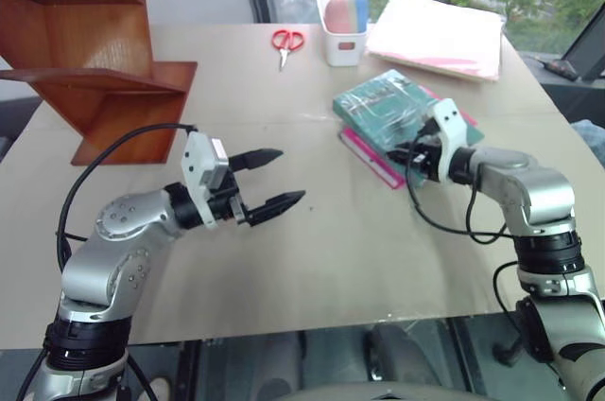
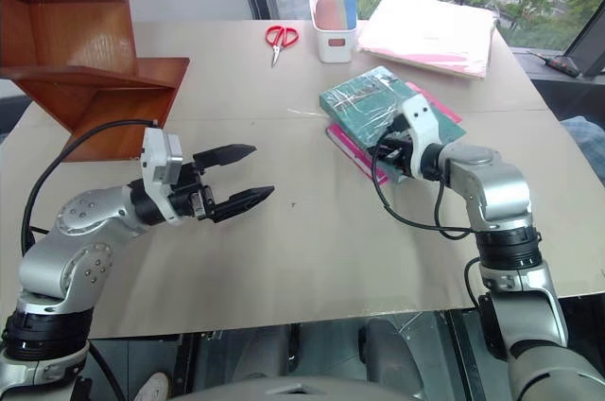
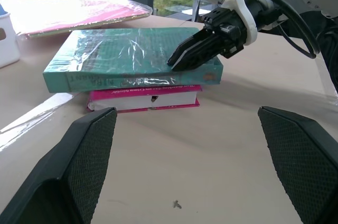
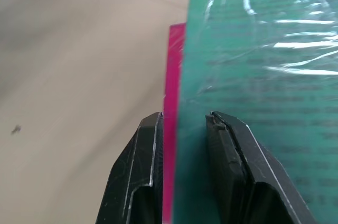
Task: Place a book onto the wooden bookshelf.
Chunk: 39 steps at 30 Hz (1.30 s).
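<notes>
Two books lie stacked at two o'clock on the surface (image 1: 312, 259); teal book (image 1: 392, 108) tops pink book (image 1: 371, 157), looks stiff, glossy-slippery; right tool (image 3: 182, 60) is over its corner edge; left tool (image 1: 269, 182) gapes.

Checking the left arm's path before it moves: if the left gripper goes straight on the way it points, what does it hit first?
Probably the book. The left gripper, jaws open, points across bare table at the teal book on the pink book, where the right gripper sits. Depth is uncertain.
</notes>
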Motion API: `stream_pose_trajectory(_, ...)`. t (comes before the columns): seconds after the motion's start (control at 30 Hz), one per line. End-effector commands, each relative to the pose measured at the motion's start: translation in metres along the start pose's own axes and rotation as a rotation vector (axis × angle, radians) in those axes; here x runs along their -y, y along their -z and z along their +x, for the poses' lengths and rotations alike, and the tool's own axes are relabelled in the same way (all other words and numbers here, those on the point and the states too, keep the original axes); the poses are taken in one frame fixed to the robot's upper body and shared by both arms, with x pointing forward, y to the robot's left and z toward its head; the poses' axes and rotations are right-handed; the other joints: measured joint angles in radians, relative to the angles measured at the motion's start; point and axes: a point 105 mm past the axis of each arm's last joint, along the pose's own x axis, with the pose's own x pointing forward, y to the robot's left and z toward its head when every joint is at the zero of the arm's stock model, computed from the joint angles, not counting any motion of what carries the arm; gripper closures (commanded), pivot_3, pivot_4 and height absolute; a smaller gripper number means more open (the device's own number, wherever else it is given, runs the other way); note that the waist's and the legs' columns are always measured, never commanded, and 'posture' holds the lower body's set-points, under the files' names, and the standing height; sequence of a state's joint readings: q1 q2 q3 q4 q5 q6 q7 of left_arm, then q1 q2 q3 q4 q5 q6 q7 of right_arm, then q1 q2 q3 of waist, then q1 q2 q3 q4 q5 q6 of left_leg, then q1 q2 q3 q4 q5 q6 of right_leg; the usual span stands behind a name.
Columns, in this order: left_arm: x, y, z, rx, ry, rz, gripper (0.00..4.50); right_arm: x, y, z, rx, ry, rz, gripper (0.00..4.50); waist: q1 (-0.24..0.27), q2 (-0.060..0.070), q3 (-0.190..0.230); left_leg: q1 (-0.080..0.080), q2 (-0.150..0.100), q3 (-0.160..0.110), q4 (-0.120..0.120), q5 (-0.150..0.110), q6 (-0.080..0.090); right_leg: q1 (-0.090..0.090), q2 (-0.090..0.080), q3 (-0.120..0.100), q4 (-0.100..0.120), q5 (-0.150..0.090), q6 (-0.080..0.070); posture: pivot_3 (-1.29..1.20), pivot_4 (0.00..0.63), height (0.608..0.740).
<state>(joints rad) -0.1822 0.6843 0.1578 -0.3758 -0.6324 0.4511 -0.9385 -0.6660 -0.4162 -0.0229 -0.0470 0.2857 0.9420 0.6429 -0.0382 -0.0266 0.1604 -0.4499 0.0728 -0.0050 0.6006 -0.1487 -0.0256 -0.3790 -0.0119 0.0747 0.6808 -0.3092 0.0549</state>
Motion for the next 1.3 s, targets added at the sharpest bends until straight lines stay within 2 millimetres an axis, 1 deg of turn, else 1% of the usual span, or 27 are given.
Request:
stream_pose_trajectory(0.03,0.002,-0.007,0.003,0.031,0.016,0.024,0.0,0.038,-0.039,0.002,0.107,0.204,-0.079,3.19,-0.003,0.001,0.001,0.0,0.0,0.0,0.0,0.0,0.0,0.0,0.0,0.0,0.0,0.0,0.0,0.0,0.15,0.74)
stream_pose_trajectory(0.07,0.002,-0.007,0.005,0.033,0.019,0.023,0.0,0.051,-0.041,0.008,0.105,0.255,-0.08,3.19,-0.003,0.001,0.001,0.0,0.0,0.0,0.0,0.0,0.0,0.0,0.0,0.0,0.0,0.0,0.0,0.0,0.15,0.74)
stream_pose_trajectory(0.1,0.002,-0.007,0.005,0.035,0.02,0.023,0.0,0.058,-0.041,0.013,0.103,0.283,-0.079,3.19,-0.004,0.001,0.001,0.001,0.0,0.0,0.0,0.0,0.0,0.0,0.0,0.0,0.0,0.0,0.0,0.0,0.15,0.74)
stream_pose_trajectory(0.17,0.002,-0.008,0.006,0.037,0.022,0.023,0.0,0.08,-0.03,0.022,0.02,0.392,-0.14,3.19,-0.004,0.001,0.001,0.001,0.0,0.0,-0.001,0.0,0.0,0.0,0.0,0.0,0.0,0.0,0.0,0.0,0.15,0.74)
stream_pose_trajectory(0.2,0.002,-0.008,0.006,0.037,0.022,0.023,0.0,0.085,-0.026,0.024,-0.006,0.419,-0.163,3.19,-0.003,0.001,0.001,0.001,0.0,0.0,-0.001,0.0,0.0,0.0,0.0,0.0,0.0,0.0,0.0,0.0,0.15,0.74)
stream_pose_trajectory(0.23,0.001,-0.008,0.006,0.037,0.021,0.023,0.0,0.091,-0.015,0.028,-0.056,0.434,-0.169,3.19,-0.001,0.001,0.001,0.001,0.0,0.0,-0.001,0.0,0.0,0.0,0.0,0.0,-0.001,0.0,0.0,0.0,0.15,0.74)
stream_pose_trajectory(0.3,0.001,-0.008,0.006,0.038,0.019,0.024,0.0,0.096,-0.001,0.034,-0.116,0.441,-0.173,3.19,-0.002,0.002,0.002,0.0,-0.001,0.001,-0.002,0.0,0.0,0.0,0.0,0.0,-0.001,0.0,0.0,0.0,0.15,0.74)
stream_pose_trajectory(0.33,0.002,-0.008,0.006,0.038,0.019,0.023,0.0,0.093,0.014,0.039,-0.166,0.409,-0.17,3.19,-0.003,0.001,0.001,0.0,-0.001,0.001,-0.002,0.0,0.0,0.0,-0.001,0.001,-0.001,0.0,0.0,0.0,0.15,0.74)
stream_pose_trajectory(0.37,0.003,-0.008,0.006,0.038,0.017,0.024,0.0,0.088,0.024,0.044,-0.191,0.371,-0.162,3.19,-0.004,0.0,0.0,0.001,-0.001,0.001,-0.002,0.0,0.0,0.0,-0.001,0.001,-0.001,0.0,0.0,0.0,0.15,0.74)
stream_pose_trajectory(0.43,0.004,-0.009,0.005,0.036,0.012,0.024,0.0,0.075,0.034,0.051,-0.207,0.281,-0.15,3.19,-0.004,-0.001,-0.001,0.002,0.0,0.001,-0.001,0.0,0.0,0.001,0.0,0.001,-0.001,0.0,0.0,0.0,0.15,0.74)
stream_pose_trajectory(0.57,0.003,-0.009,0.002,0.033,0.001,0.024,0.0,0.04,0.037,0.058,-0.199,0.105,-0.15,3.19,-0.007,-0.002,-0.003,0.003,0.0,0.0,-0.001,0.0,0.0,0.002,0.0,0.001,0.001,0.0,0.0,0.0,0.15,0.74)
stream_pose_trajectory(0.67,0.004,-0.009,0.002,0.033,0.001,0.024,0.0,0.02,0.038,0.057,-0.186,0.046,-0.154,3.19,-0.008,-0.002,-0.003,0.004,0.001,0.0,-0.001,0.0,0.0,0.002,0.001,0.001,0.003,0.0,0.0,0.0,0.15,0.74)
stream_pose_trajectory(0.73,0.005,-0.009,0.002,0.033,0.002,0.024,0.0,0.01,0.038,0.056,-0.182,0.023,-0.15,3.19,-0.008,-0.001,-0.003,0.005,0.001,0.0,-0.001,0.0,0.0,0.002,0.001,0.001,0.004,0.0,0.0,0.0,0.15,0.74)
stream_pose_trajectory(0.8,0.005,-0.009,0.002,0.034,0.003,0.025,0.0,0.011,0.027,0.056,-0.13,0.055,-0.14,3.19,-0.007,-0.001,-0.003,0.006,0.001,0.001,-0.001,0.0,0.0,0.001,0.001,0.002,0.006,0.0,0.0,0.0,0.15,0.74)
stream_pose_trajectory(0.83,0.005,-0.009,0.002,0.035,0.004,0.026,0.0,0.014,0.018,0.054,-0.089,0.08,-0.137,3.19,-0.006,-0.001,-0.003,0.006,0.001,0.0,0.0,0.0,0.0,0.001,0.001,0.002,0.007,0.0,0.0,0.0,0.15,0.74)
stream_pose_trajectory(0.9,0.005,-0.01,0.002,0.035,0.004,0.027,0.0,0.028,-0.009,0.047,0.016,0.161,-0.12,3.19,-0.004,-0.001,-0.002,0.006,0.001,0.0,0.001,0.0,0.0,0.001,0.001,0.002,0.008,0.0,0.0,0.0,0.15,0.74)
stream_pose_trajectory(0.97,0.005,-0.01,0.001,0.036,0.003,0.028,0.0,0.044,-0.03,0.037,0.086,0.238,-0.102,3.19,0.0,0.0,-0.001,0.004,0.0,0.0,0.002,0.0,0.0,0.001,0.001,0.001,0.008,0.0,0.0,0.0,0.15,0.74)
stream_pose_trajectory(1.03,0.004,-0.01,0.0,0.036,-0.001,0.028,0.0,0.071,-0.056,0.017,0.153,0.327,-0.072,3.72,0.002,0.002,0.002,0.002,0.0,0.0,0.003,0.0,0.0,0.0,0.0,0.001,0.008,0.0,0.0,0.0,0.15,0.74)
stream_pose_trajectory(1.07,0.004,-0.01,0.0,0.036,-0.003,0.028,0.0,0.082,-0.064,0.01,0.163,0.36,-0.064,4.03,0.002,0.004,0.005,0.001,0.0,0.001,0.004,0.0,0.0,0.0,0.0,0.001,0.008,0.0,0.0,0.0,0.15,0.74)
stream_pose_trajectory(1.1,0.004,-0.01,0.0,0.036,-0.006,0.028,0.0,0.092,-0.068,0.005,0.159,0.394,-0.056,4.37,0.003,0.007,0.009,0.001,-0.001,0.001,0.005,0.0,0.0,-0.001,-0.001,0.001,0.007,0.0,0.0,0.0,0.15,0.74)
stream_pose_trajectory(1.13,0.004,-0.009,-0.001,0.037,-0.008,0.028,0.0,0.102,-0.068,0.002,0.142,0.424,-0.05,4.46,0.004,0.008,0.01,0.0,-0.002,0.001,0.005,0.0,0.0,-0.001,-0.002,0.001,0.007,0.0,0.0,0.0,0.15,0.74)
stream_pose_trajectory(1.2,0.004,-0.009,-0.001,0.038,-0.012,0.028,0.0,0.121,-0.066,-0.003,0.109,0.498,-0.043,4.46,-0.001,0.008,0.01,0.0,-0.002,0.001,0.004,0.0,0.0,-0.001,-0.001,0.001,0.007,0.0,0.0,0.0,0.15,0.74)
stream_pose_trajectory(1.3,0.004,-0.008,-0.001,0.039,-0.017,0.029,0.0,0.139,-0.059,-0.005,0.073,0.562,0.0,4.46,-0.009,0.008,0.011,0.002,-0.001,0.001,-0.002,0.0,0.0,-0.001,0.0,0.001,0.002,0.0,0.0,0.0,0.15,0.74)
